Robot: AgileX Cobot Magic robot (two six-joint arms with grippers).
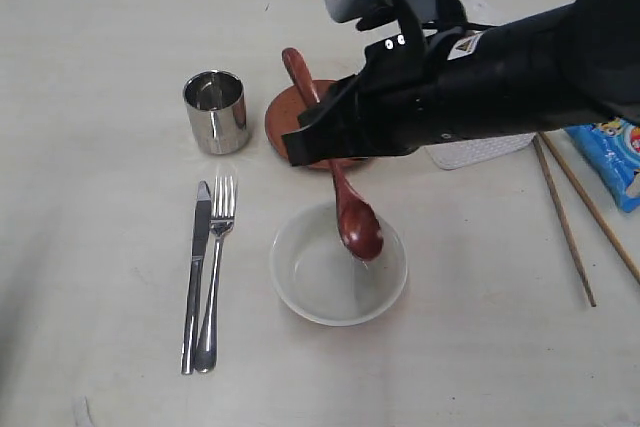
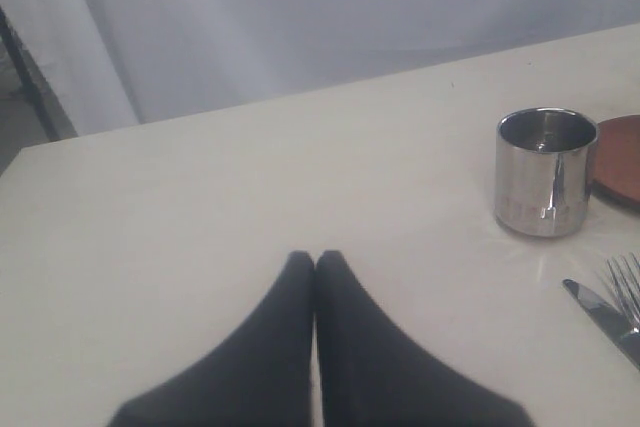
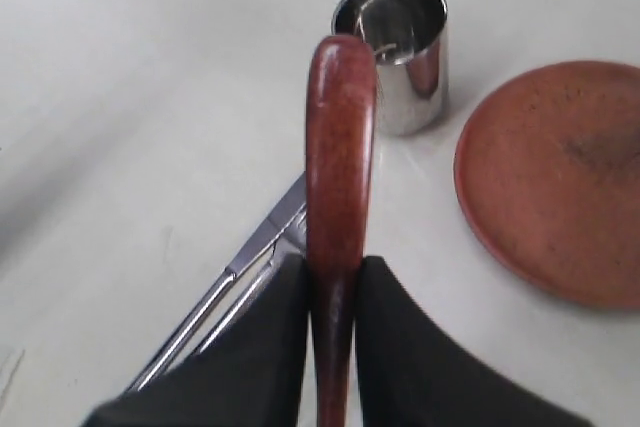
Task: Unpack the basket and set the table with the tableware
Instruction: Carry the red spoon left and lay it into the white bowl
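While the right gripper (image 3: 334, 277) clamps a glossy dark-red wooden spoon (image 1: 357, 222) by its handle, the head hovers above a pale bowl (image 1: 300, 292) beside knife (image 1: 197, 267) and fork (image 1: 216, 277) on the table (image 1: 100, 67); the left gripper (image 2: 316, 262) hangs pinched shut, empty.

We seem to be in a robot lab or test room: a pale cream table (image 2: 200, 207) stands before a plain grey-white curtain (image 2: 300, 17), and a black robot arm (image 1: 520, 67) hangs over it.
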